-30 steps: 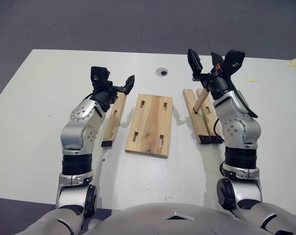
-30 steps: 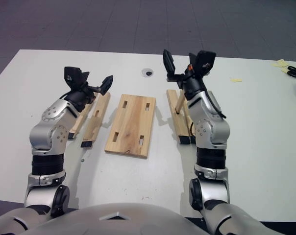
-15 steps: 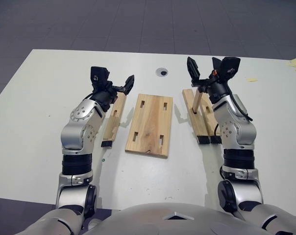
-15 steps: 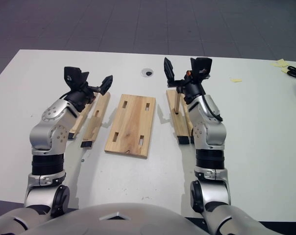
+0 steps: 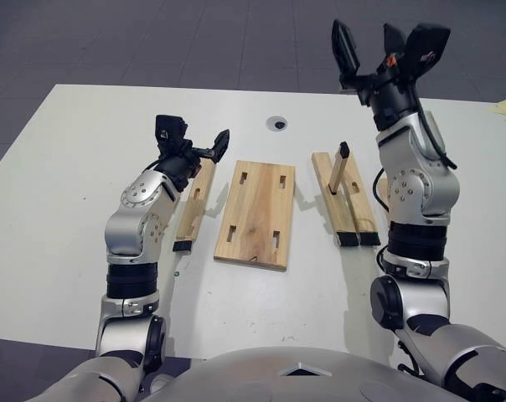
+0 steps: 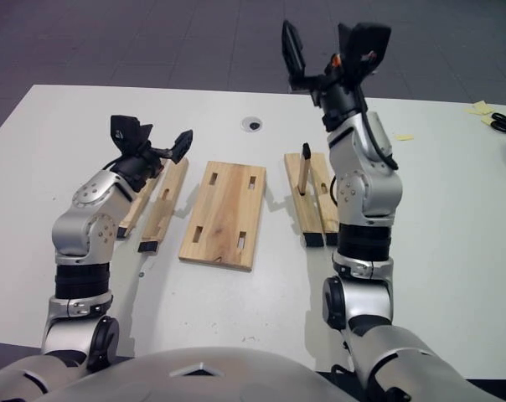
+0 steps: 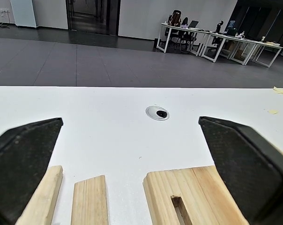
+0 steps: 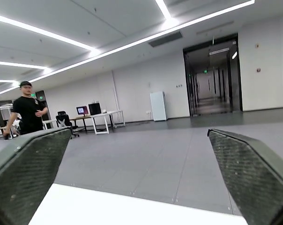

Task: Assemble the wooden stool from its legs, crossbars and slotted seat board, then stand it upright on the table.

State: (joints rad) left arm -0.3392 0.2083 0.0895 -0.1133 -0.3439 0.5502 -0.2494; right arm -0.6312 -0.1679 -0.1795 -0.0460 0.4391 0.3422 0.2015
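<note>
On the white table (image 5: pixel 77 159), the left gripper (image 5: pixel 196 139) is held just above the far ends of the left legs (image 6: pixel 164 203), which are laid flat side by side. Its fingers are spread wide and nothing is gripped. Just beside these, the slotted seat board (image 5: pixel 256 213) is laid flat at the middle, four slots facing up. A round cable hole (image 5: pixel 277 124) is seen beyond it. Further right, the right legs (image 5: pixel 352 209) are laid together, and a short crossbar (image 5: pixel 338 171) is stood nearly upright on the inner one. The right gripper (image 5: pixel 384 45) is held high above the table's far edge, fully spread and empty.
</note>
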